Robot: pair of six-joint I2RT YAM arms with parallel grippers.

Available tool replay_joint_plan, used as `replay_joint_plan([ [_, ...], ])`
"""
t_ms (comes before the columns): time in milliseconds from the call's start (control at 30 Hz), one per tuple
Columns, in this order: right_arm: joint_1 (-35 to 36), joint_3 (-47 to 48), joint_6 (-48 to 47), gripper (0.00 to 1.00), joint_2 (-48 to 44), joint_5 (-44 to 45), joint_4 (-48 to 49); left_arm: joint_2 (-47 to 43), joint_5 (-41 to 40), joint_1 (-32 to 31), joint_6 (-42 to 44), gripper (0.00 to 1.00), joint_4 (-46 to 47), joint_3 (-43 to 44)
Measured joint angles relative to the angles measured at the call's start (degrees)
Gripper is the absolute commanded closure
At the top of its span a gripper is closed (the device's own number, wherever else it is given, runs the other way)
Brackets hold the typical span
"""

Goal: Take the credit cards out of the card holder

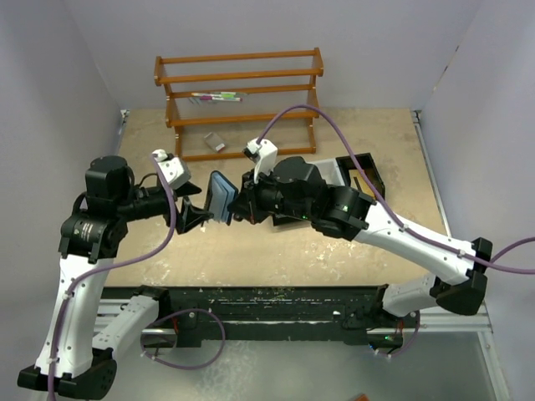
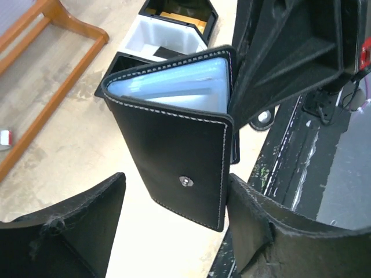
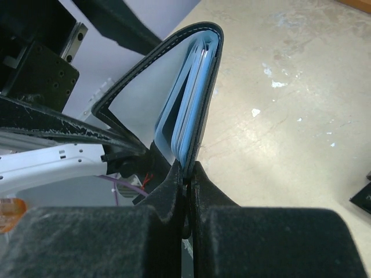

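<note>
Tan table (image 1: 334,251) and pale walls are surrounding both arms. Above the table's middle, the right gripper (image 3: 186,179) is pinching tightly on one edge of the card holder (image 1: 221,196), holding it upright in the air. The left gripper (image 1: 196,213) is standing open around its hanging flap. Only the left wrist view is showing the metal snap (image 2: 185,182); the top external view is also showing the tray (image 2: 139,40) with orange-tan cards (image 2: 174,16) in an end compartment. Only the right wrist view is showing the pinch itself.
</note>
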Motion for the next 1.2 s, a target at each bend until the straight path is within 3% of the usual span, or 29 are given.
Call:
replay_joint_plan([
  [167, 0.0, -1.1, -0.3, 1.00, -1.8, 0.4, 0.0, -0.9, 0.2, 0.0, 2.4, 0.48, -1.1, 0.0],
  [300, -0.1, -1.2, -0.3, 1.00, -1.9, 0.5, 0.0, -1.0, -0.3, 0.0, 1.8, 0.68, -0.9, 0.0],
  [367, -0.1, -1.4, -0.3, 1.00, -2.0, 0.5, 0.2, -1.1, -2.0, 0.0, 1.0, 0.64, 0.2, 0.0],
  [533, -0.1, -2.8, 0.0, 1.00, -2.7, 0.5, 0.5, -1.2, -1.9, 0.0, -0.2, 0.35, 1.6, 0.0],
  [633, 0.0, -2.8, 0.4, 1.00, -2.6, 0.5, 0.4, -0.8, 1.4, 0.0, -0.2, 0.28, 0.7, 0.0],
  [900, 1.6, -0.6, 2.0, 1.00, 0.4, 3.3, -1.2, 0.0, 3.6, 0.0, 1.4, 0.29, -1.5, -3.5],
  [1200, 3.0, 0.3, 2.8, 1.00, 1.9, 5.9, -2.4, -0.4, -0.9, 0.0, -0.6, 0.45, 2.0, -6.3],
])
